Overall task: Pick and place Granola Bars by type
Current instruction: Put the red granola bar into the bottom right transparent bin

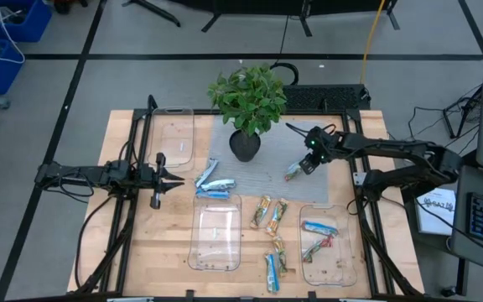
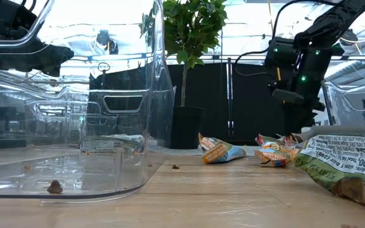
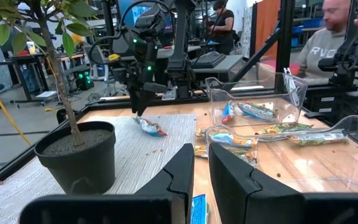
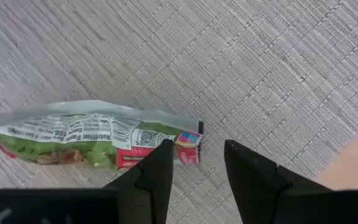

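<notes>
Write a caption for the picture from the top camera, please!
Right gripper hovers open over a granola bar on the grey mat beside a potted plant.

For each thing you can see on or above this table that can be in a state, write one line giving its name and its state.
Left gripper: open a little, empty, above the wood.
Right gripper: open, just above the red bar.
Red bar: lying flat on the grey mat, not gripped.
Right tray: upright, holding two bars.
Middle tray: upright, no bars.
Far-left tray: upright, no bars.
Potted plant: standing upright.
</notes>
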